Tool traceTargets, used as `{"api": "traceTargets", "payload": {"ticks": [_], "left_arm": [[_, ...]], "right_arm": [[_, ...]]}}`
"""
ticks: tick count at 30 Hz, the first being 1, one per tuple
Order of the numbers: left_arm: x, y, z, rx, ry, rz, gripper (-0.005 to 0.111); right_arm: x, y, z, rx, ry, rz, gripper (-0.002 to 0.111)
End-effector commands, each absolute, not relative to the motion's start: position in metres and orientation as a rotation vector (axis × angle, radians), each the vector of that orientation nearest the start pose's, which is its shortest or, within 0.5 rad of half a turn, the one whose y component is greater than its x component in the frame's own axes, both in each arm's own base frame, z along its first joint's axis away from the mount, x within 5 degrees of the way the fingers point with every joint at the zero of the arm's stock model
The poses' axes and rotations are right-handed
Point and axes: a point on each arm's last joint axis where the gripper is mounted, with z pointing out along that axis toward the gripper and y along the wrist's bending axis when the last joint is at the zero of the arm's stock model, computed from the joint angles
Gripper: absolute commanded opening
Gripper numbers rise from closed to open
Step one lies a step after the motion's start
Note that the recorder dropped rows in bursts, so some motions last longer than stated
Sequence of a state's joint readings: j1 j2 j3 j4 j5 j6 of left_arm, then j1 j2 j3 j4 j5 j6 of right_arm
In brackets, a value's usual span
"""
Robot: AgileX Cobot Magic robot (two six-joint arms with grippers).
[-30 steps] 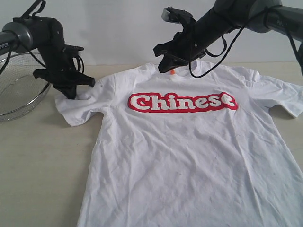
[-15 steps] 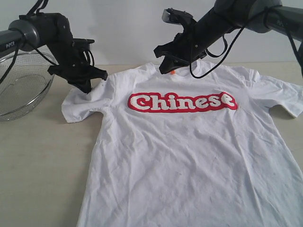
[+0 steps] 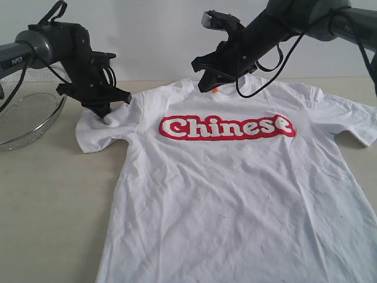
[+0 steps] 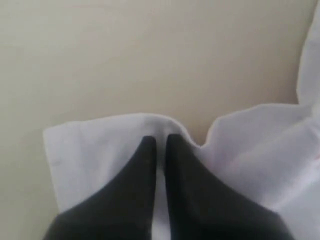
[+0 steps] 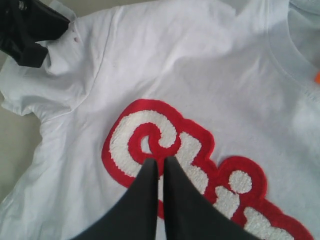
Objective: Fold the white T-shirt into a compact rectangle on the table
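Step in hand, by judgement: start of the first fold, with one sleeve taken up for carrying inward. Locate the white T-shirt (image 3: 235, 194) spread face-up on the table (image 3: 47, 206), collar toward the far edge, hem toward the near edge and running out of the exterior view, no fold made yet. Find the left gripper (image 3: 105, 109) toward the far-left corner, down on the sleeve (image 3: 97, 135) near the shoulder; in the left wrist view, read the fingers (image 4: 140, 175) as pinched almost together on a thin ridge of white cloth. Find the right gripper (image 3: 203, 86) above the collar by the far edge, beside the orange neck tag (image 3: 214, 89); in the right wrist view, read it as closed and empty, clear of the fabric, over the lettering (image 5: 235, 185). Next move, by judgement: lift the pinched sleeve just clear of the table, carry it across toward the lettering and lay it flat. Treat the fabric as thin, soft, lightly creased and limp, prone to bunching under a sideways pull. Note the lettering as raised, fuzzy white characters inside a thick red outline. Note the table as smooth, pale wood-grain, probably low in grip. Keep clear of the round wire-mesh basket (image 3: 23, 118) at the left edge.
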State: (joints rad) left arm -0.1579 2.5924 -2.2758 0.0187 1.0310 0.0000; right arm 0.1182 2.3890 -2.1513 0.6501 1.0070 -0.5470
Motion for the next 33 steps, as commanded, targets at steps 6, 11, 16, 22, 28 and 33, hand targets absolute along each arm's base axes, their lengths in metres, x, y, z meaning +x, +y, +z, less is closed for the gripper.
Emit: {"api": "traceTargets", "payload": {"ticks": [6, 11, 16, 22, 28, 33], "left_arm": [[0.534, -0.051, 0.118, 0.029, 2.841, -0.029, 0.004], [0.542, -0.071, 0.158, 0.046, 2.646, -0.300, 0.004], [0.544, -0.073, 0.148, 0.062, 2.651, -0.311, 0.004], [0.542, -0.081, 0.131, 0.118, 2.689, -0.319, 0.004], [0.541, -0.094, 0.130, 0.164, 2.686, -0.324, 0.004], [0.538, -0.097, 0.121, 0.180, 2.725, -0.321, 0.004]], "right_arm": [[0.514, 0.105, 0.205, -0.544, 2.479, 0.670, 0.000], [0.514, 0.105, 0.205, -0.548, 2.476, 0.668, 0.000], [0.514, 0.105, 0.206, -0.547, 2.475, 0.666, 0.000], [0.514, 0.105, 0.206, -0.545, 2.472, 0.664, 0.000], [0.514, 0.105, 0.206, -0.546, 2.474, 0.665, 0.000], [0.514, 0.105, 0.205, -0.549, 2.478, 0.669, 0.000]]}}
